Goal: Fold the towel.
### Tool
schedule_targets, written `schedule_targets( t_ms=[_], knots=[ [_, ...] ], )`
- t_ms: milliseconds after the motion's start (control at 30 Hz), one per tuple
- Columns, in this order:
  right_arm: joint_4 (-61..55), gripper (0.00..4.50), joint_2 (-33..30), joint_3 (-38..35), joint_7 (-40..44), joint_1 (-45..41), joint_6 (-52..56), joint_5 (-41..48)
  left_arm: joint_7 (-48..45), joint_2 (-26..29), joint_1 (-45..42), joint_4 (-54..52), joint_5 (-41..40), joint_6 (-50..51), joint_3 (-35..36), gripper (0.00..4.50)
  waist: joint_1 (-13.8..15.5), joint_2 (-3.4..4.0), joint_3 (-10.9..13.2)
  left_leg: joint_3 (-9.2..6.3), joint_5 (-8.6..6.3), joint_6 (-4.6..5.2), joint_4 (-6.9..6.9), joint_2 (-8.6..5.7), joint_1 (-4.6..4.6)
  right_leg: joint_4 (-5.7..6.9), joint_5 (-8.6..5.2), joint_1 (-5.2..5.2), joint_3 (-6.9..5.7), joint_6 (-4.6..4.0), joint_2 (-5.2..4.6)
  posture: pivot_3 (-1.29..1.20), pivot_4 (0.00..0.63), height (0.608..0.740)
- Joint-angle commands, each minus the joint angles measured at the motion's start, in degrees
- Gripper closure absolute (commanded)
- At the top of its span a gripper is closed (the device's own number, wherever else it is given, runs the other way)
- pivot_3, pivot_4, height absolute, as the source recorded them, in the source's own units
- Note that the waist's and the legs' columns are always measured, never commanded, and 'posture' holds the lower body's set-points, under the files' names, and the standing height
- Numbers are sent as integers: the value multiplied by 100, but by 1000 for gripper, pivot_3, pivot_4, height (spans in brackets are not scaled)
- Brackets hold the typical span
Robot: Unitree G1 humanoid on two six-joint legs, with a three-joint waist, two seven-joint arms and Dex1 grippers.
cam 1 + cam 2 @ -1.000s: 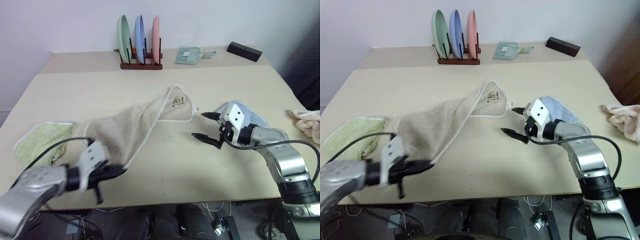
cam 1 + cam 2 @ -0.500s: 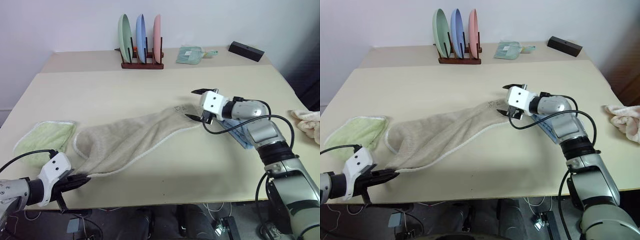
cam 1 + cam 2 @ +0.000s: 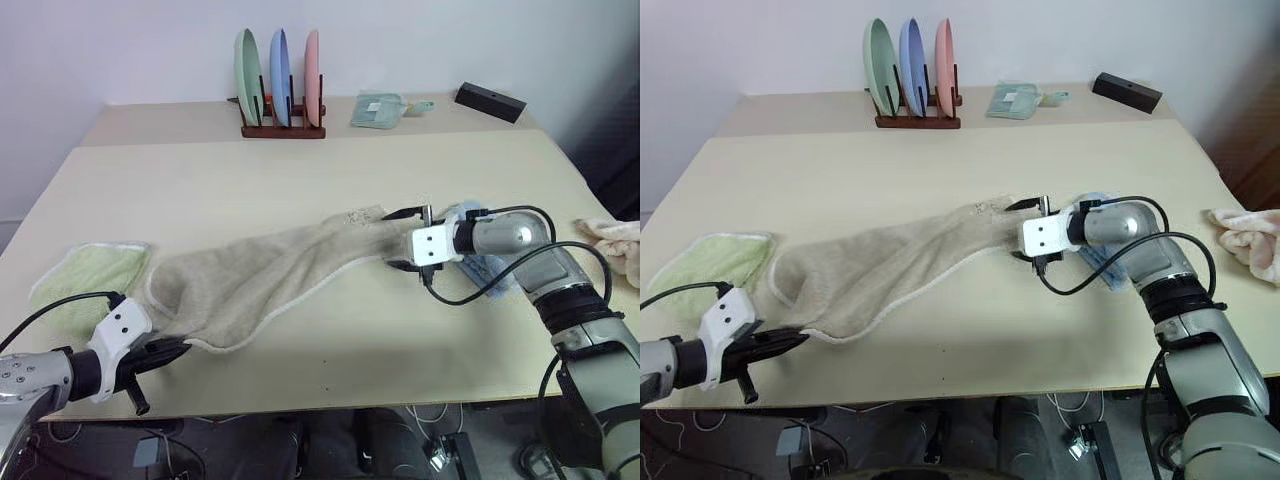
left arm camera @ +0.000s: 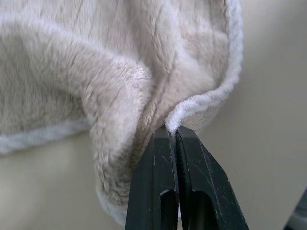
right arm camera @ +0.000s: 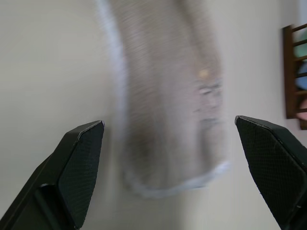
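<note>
Towel: the large beige terry towel with white stitched edging (image 3: 270, 275) lies stretched in a long, rumpled band across the tan table (image 3: 300, 180), running from the near-left edge up toward the middle right.
Left gripper: the left gripper (image 4: 173, 132) is pinched tight on the towel's near-left corner, its two black fingers pressed together over the white hem.
Right gripper: the right gripper (image 5: 168, 148) is spread wide, one finger either side of the towel's far end, holding nothing (the end by the small dark logo).
Neighbours: a light green towel (image 3: 85, 280) sits just left of the beige one; a light blue towel (image 3: 480, 262) lies under the right arm.
Risk: closing too soon could catch only one layer or miss the hem, so the fold would come out skewed; closing low might snag the blue towel.
Change: a second ago the towel already lay drawn out across the table; now the right gripper has rolled over and come in at its end.
</note>
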Motion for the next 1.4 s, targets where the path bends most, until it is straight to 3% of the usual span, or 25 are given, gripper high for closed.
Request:
schedule_targets(
  t_ms=[33,300,433,633,833,967,1100,1167,1300,1400],
  knots=[
    [257,0,5,60,-536,-115,-243,-461,-3,8,-69,-57,-55,10,-8,4486,2,0,0,0,0,0,0,0,0,0,0,0,0,0,0,0,150,737],
    [1387,0,284,426,-1478,-529,-697,-1246,22,-4,-204,-28,-78,23,-61,4486,-16,-5,-4,1,2,-4,0,0,10,3,0,8,1,-1,1,0,150,737],
    [1711,1317,324,516,-1649,-657,-889,-1342,45,-36,-161,-84,-111,55,-3,4500,-32,-7,-5,0,2,-4,0,0,11,3,0,8,2,-1,2,0,150,737],
    [1900,4429,304,557,-1830,-732,-1118,-1378,80,-41,-101,-140,-164,108,47,4500,-62,-6,-5,0,3,-4,0,0,9,3,0,7,2,-1,2,0,150,737],
    [1727,4482,178,436,-1884,-762,-1222,-1239,80,-23,-115,-109,-170,94,78,4500,-106,-4,-3,0,3,-4,0,0,4,3,0,2,2,-1,3,0,150,737],
    [629,4482,-261,140,-556,-283,-899,40,132,-76,-183,-118,-220,33,279,4500,-86,0,0,-2,2,-3,0,0,0,1,0,1,2,-1,2,0,150,737],
    [-1101,4482,-865,-291,626,446,441,1398,117,-178,-297,-215,-613,203,642,4500,-78,1,1,-5,0,1,0,0,0,-6,0,5,1,0,2,0,150,737],
    [-1706,4482,-1092,-503,827,665,1009,1645,116,-186,-464,-189,-809,240,804,4500,-67,4,4,-5,-1,2,1,0,-2,-6,0,4,1,0,0,0,150,737],
    [-1857,4482,-1006,-686,611,518,1268,1453,259,-168,-1141,122,-999,251,774,4500,-95,3,3,-3,-1,1,2,2,5,-1,1,8,1,0,1,0,150,737],
    [-1221,4482,-809,-765,100,-258,1119,990,808,-227,-2805,1050,-577,-290,332,4500,-73,4,11,-2,2,-4,5,1,1,6,3,3,-2,-2,0,0,150,737]
  ],
)
